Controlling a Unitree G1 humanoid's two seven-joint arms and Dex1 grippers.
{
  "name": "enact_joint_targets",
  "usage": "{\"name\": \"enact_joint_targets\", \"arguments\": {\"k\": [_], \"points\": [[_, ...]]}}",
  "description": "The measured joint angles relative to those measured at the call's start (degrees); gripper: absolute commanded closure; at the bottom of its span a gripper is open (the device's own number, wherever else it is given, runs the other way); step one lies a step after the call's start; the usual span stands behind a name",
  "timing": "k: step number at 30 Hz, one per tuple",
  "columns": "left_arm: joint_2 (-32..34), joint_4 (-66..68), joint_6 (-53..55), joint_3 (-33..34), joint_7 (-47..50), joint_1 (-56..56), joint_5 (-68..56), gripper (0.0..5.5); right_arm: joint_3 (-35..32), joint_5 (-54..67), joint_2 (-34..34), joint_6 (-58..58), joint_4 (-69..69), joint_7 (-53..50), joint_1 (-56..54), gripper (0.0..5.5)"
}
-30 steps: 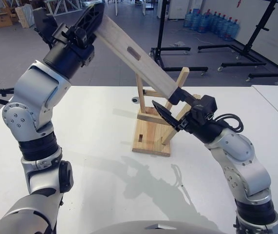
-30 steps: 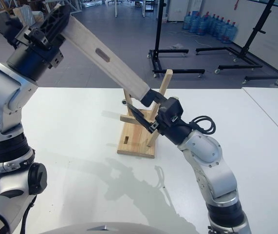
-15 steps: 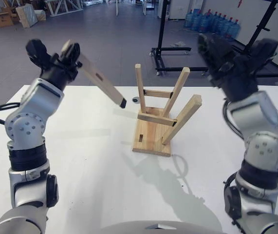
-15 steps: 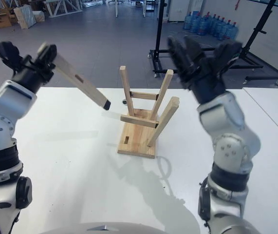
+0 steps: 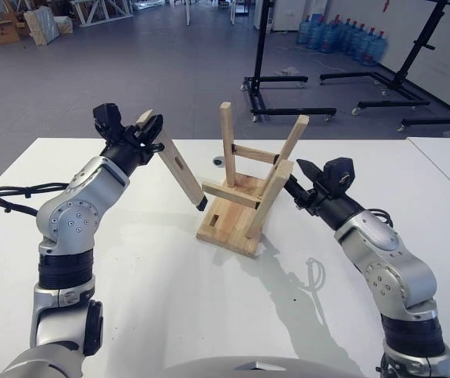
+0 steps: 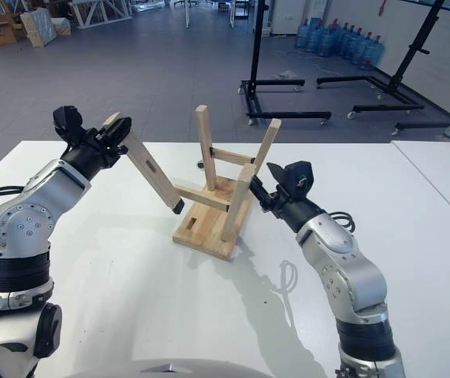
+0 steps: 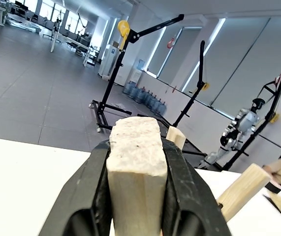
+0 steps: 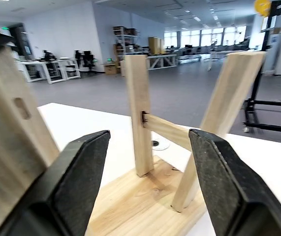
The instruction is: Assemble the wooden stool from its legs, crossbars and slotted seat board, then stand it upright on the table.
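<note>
The stool stands upside down mid-table: its slotted seat board point(image 5: 223, 230) lies flat, with three legs pointing up, joined by crossbars point(image 5: 253, 153). My left gripper point(image 5: 144, 130) is shut on the top end of a loose slotted leg point(image 5: 179, 167), which slants down to just left of the board. That leg's end grain point(image 7: 136, 140) sits between the fingers point(image 7: 179, 182). My right gripper point(image 5: 295, 179) is open, close beside the nearest leg point(image 5: 269, 201) on its right. Its fingers point(image 8: 76, 172) frame the two far legs and a crossbar point(image 8: 167, 132).
A black cable point(image 5: 16, 191) loops out from my left arm. A small round fitting point(image 5: 220, 161) sits behind the stool. A second table point(image 5: 449, 161) adjoins at the right. Black wheeled stands point(image 5: 288, 83) are on the floor beyond.
My left arm has swung the loose leg down from high overhead to beside the board. My right gripper left that leg's lower end, rose, then dropped beside the stool, which turned and shifted slightly left.
</note>
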Motion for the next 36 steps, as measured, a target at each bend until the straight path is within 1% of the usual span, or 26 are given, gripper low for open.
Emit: {"name": "enact_joint_targets", "arguments": {"k": [2, 5, 8, 10, 12, 14, 16, 18, 22, 23, 24, 25, 27, 30, 36], "points": [[0.0, 0.4, 0.3, -0.45, -2.53, 1.36, 1.96, 4.52, -0.97, -0.3, -0.23, -0.07, 0.15, 0.56, -0.3, 2.55], [0.2, 2.3, 0.28, -0.5, -6.44, 2.56, 4.76, 4.52, -6.9, 3.51, -1.16, -0.09, 2.4, 3.18, -1.89, 2.55], [-0.41, 3.3, 0.24, -0.4, -7.88, 2.71, 6.59, 4.52, -10.18, 9.49, -6.72, 0.42, 4.26, 14.26, -4.66, 2.55], [-2.08, 3.34, 0.09, 0.43, -7.53, 2.66, 6.83, 4.52, -13.3, 18.7, -10.51, 4.98, 5.67, 20.46, -8.25, 2.55], [-2.88, 3.33, -0.28, 1.66, -6.83, 2.47, 7.41, 4.52, -15.07, 26.31, -12.89, 9.4, 6.92, 24.42, -9.82, 2.55], [-2.94, 2.89, -0.34, 3.26, -5.99, 1.59, 7.96, 4.52, -14.96, 29.21, -14.25, 12.17, 7.75, 27.43, -9.8, 2.55], [-2.95, 2.56, -0.34, 3.85, -6.01, 0.23, 8.47, 4.52, -13.51, 28.93, -14.73, 12.65, 8.81, 29.42, -9.14, 2.55], [-2.98, 3.1, -0.19, 4.09, -6.55, -0.77, 8.57, 4.52, -10.12, 24.4, -15.55, 11.7, 9.85, 31.89, -8.57, 2.55], [-3.52, 3.64, 0.64, 5.0, -6.54, -2.64, 8.59, 4.52, -5.25, 19.3, -16.18, 9.91, 11.99, 36.25, -8.36, 2.55], [-3.65, 3.63, 0.88, 5.08, -6.52, -3.31, 8.46, 4.52, -4.53, 18.54, -16.26, 9.83, 12.25, 37.03, -8.36, 2.74], [-3.99, 3.54, 1.05, 5.14, -6.49, -3.67, 8.46, 4.52, -3.53, 18.07, -16.29, 9.81, 12.43, 37.85, -8.36, 2.8], [-4.22, 3.54, 1.32, 5.14, -6.46, -3.63, 8.48, 4.52, -3.18, 17.7, -16.27, 9.71, 12.42, 38.21, -8.36, 3.01], [-4.92, 3.49, 1.89, 5.05, -6.47, -3.28, 8.49, 4.52, -3.37, 16.61, -16.28, 9.32, 11.66, 37.77, -8.08, 3.24], [-6.53, 2.91, 3.29, 4.76, -6.51, -1.77, 8.28, 4.52, -4.58, 16.99, -15.98, 9.35, 8.83, 36.58, -5.72, 3.33], [-9.19, -0.5, 5.35, 5.14, -4.83, 2.11, 6.83, 4.52, -5.54, 17.35, -14.18, 8.61, 6.5, 34.91, -3.02, 3.34]]}}
